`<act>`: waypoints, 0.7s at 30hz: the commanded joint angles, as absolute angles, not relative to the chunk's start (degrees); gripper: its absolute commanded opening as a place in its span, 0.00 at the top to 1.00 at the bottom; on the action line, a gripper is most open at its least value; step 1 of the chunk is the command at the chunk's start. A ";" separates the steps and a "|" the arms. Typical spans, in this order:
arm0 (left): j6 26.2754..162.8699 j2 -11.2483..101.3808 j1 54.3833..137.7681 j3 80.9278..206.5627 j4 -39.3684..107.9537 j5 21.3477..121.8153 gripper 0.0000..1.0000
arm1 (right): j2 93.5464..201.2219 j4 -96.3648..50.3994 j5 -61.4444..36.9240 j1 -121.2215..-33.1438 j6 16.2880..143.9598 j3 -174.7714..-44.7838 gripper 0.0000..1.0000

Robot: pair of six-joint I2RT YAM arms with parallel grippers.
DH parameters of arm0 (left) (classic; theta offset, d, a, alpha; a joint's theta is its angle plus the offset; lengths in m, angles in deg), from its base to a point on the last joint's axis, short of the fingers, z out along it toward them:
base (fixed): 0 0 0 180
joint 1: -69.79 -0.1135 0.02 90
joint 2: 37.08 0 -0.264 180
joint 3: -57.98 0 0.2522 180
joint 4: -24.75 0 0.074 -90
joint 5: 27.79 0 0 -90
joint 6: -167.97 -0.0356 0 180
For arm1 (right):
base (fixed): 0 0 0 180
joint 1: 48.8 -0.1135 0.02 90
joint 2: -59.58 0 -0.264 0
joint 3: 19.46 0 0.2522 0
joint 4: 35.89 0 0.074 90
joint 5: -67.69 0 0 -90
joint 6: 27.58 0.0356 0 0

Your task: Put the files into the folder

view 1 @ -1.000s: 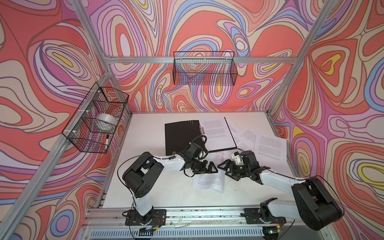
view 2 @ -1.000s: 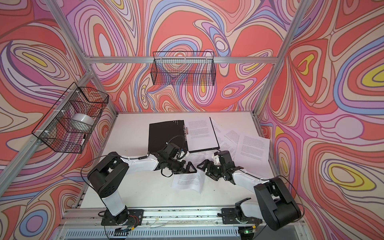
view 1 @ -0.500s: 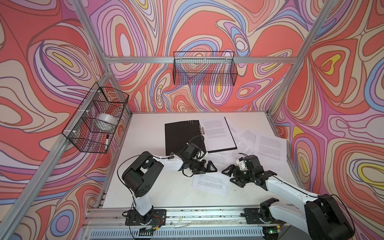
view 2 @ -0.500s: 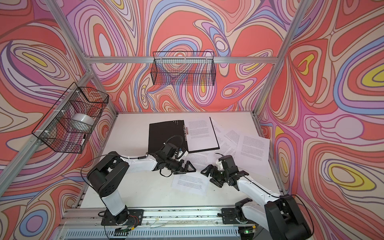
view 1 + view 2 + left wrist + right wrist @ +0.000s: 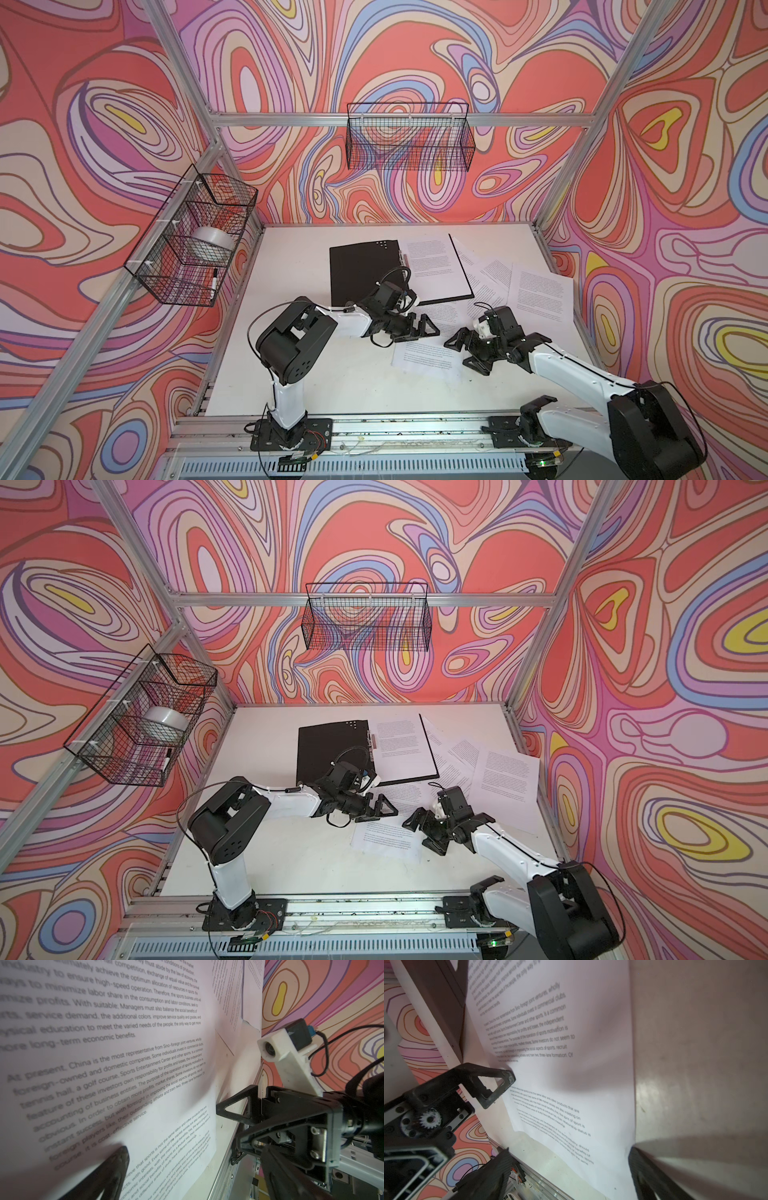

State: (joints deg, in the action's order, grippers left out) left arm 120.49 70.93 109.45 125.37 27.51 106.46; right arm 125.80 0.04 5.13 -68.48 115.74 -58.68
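The folder (image 5: 361, 270) (image 5: 328, 750) lies open at the back middle of the table, black faces up, and one of the files (image 5: 432, 266) rests on its right half. Several more files (image 5: 540, 295) (image 5: 507, 779) overlap to its right. One printed sheet (image 5: 424, 359) (image 5: 386, 839) (image 5: 124, 1043) (image 5: 571, 1064) lies near the front between both grippers. My left gripper (image 5: 422, 330) (image 5: 380, 810) (image 5: 197, 1172) is open at the sheet's far edge, one fingertip (image 5: 506, 1078) touching it. My right gripper (image 5: 463, 353) (image 5: 420, 832) (image 5: 569, 1169) is open at the sheet's right edge, holding nothing.
A wire basket (image 5: 191, 237) on the left wall holds a tape roll (image 5: 212, 245) and a marker. Another wire basket (image 5: 409, 141) hangs on the back wall. An aluminium rail (image 5: 374, 424) with both arm bases runs along the table's front edge.
My right gripper has drawn back a little toward the front, down to the front sheet's right edge. The left gripper and the front sheet have shifted a little to the back right; the other sheets have stayed put.
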 commanded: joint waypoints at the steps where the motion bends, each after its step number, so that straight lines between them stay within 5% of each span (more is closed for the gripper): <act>1: 121.15 78.60 108.99 122.58 37.59 96.52 0.00 | 128.84 14.78 -6.59 -68.66 116.33 -56.80 0.05; 21: 121.47 79.55 108.90 122.29 36.24 96.91 0.00 | 137.56 14.11 -10.71 -72.62 126.06 -60.05 0.03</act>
